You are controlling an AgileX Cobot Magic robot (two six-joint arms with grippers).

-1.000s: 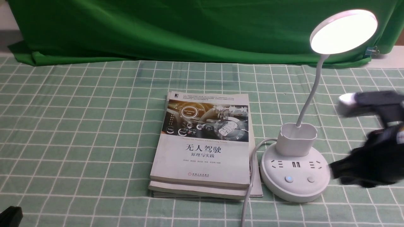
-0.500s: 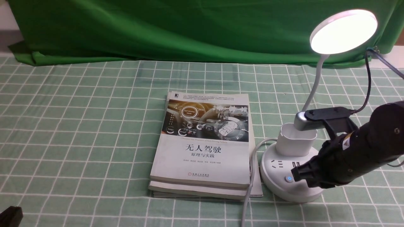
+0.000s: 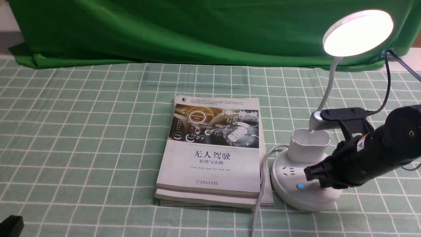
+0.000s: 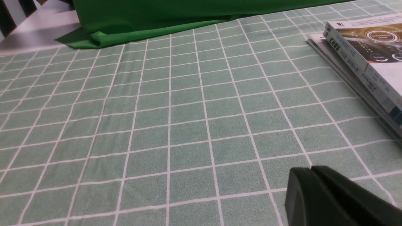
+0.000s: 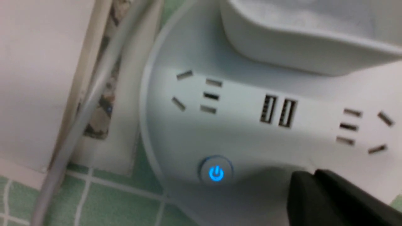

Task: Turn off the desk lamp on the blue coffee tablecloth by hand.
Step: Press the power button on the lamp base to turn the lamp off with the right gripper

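Observation:
The white desk lamp stands on the green checked tablecloth (image 3: 82,131) at the right, its disc head (image 3: 358,33) glowing. On its round base (image 3: 296,200) one button (image 3: 300,186) shines blue. The black hand, my right gripper (image 3: 323,187), is shut and empty. It reaches in from the right, low over the right half of the base, and hides the second button. In the right wrist view its tips (image 5: 311,175) sit beside the blue-lit button (image 5: 216,173), below the sockets. My left gripper (image 4: 311,171) is shut and empty, low at the near left (image 3: 10,225).
A stack of books (image 3: 213,151) lies just left of the lamp base. The lamp's grey cable (image 3: 260,197) runs between them to the near edge. A dark green backdrop cloth (image 3: 164,29) hangs across the back.
My right arm has swung in from the right edge to over the lamp base, then come down. The lamp head stays lit. The left gripper has not moved.

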